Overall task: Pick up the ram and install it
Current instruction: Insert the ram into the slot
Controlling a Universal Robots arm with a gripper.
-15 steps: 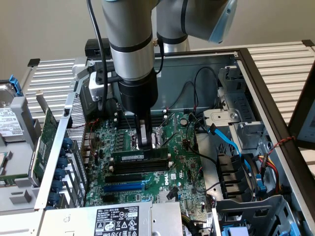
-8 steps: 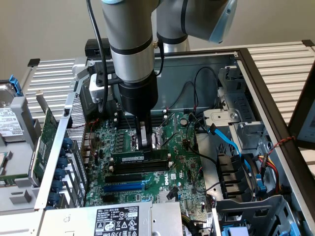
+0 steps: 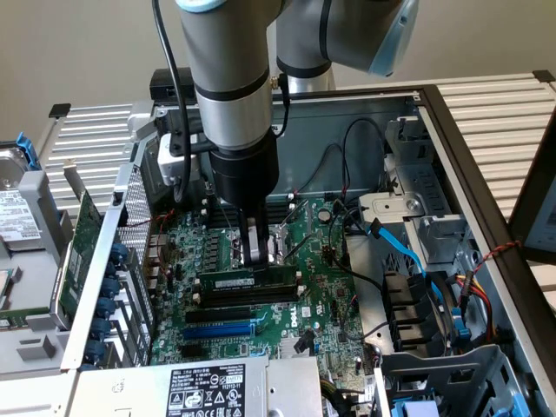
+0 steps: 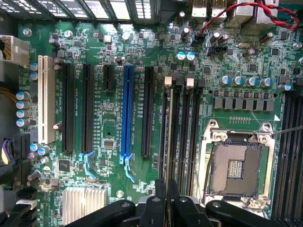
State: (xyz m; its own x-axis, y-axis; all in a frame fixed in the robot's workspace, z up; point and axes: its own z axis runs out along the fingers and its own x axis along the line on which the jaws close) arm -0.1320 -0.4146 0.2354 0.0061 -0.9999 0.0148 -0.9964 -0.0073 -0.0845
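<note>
While inside the case, ram in gripper.

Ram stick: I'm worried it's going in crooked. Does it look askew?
No. The long green ram stick with a white label stands on edge, parallel to the long black memory slots beside it, under the arm's gripper. Nothing stands out.

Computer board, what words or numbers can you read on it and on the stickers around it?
"DELL": white print on the green motherboard.
Black power-supply sticker: too small to read.
White label on the ram: too small.
Hard-drive label: blurred.
White print beside the slots: too small.
</note>
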